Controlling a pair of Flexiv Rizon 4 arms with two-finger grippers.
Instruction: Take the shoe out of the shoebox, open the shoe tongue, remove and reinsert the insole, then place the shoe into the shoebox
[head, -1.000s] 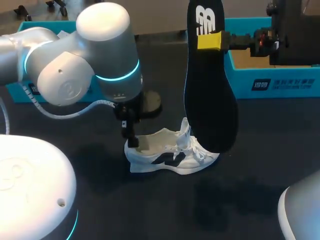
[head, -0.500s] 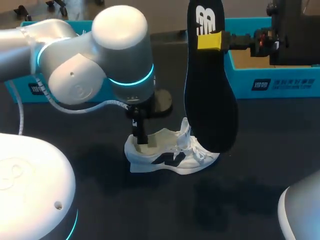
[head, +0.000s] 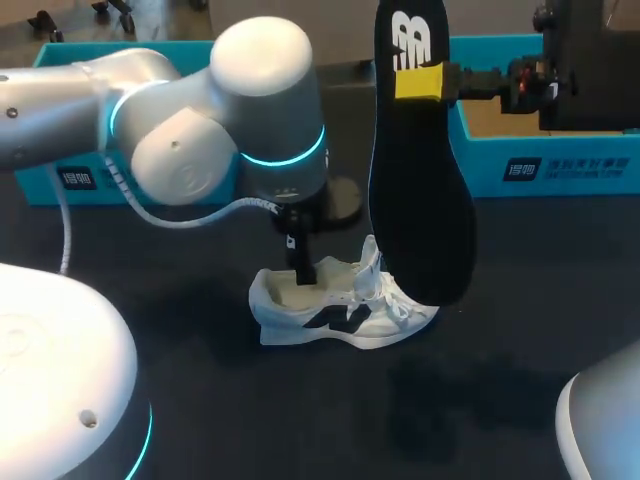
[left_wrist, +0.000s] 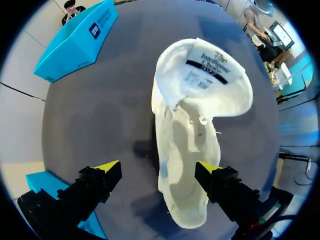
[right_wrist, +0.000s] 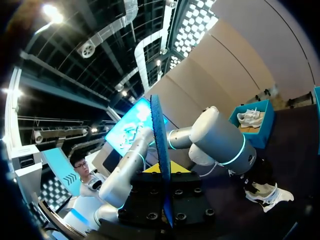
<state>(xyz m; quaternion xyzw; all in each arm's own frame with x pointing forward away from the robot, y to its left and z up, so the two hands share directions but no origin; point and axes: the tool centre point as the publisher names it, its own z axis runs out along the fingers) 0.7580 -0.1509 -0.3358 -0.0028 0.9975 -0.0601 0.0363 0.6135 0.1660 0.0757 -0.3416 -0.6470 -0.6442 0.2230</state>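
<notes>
Shoe (head: 340, 310) lies mid-frame on tabletop (head: 520, 330), toe pointing right; L pincer (left_wrist: 157, 169), spread wide, sits over its heel opening. R pincer (head: 418, 82) grips insole (head: 415, 180) upright, upper centre, lower end near the toe.

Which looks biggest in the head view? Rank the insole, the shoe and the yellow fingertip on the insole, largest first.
1. insole: largest, though it is held up, likely nearer the camera, which may flatter it.
2. shoe.
3. yellow fingertip: clearly smallest.
</notes>
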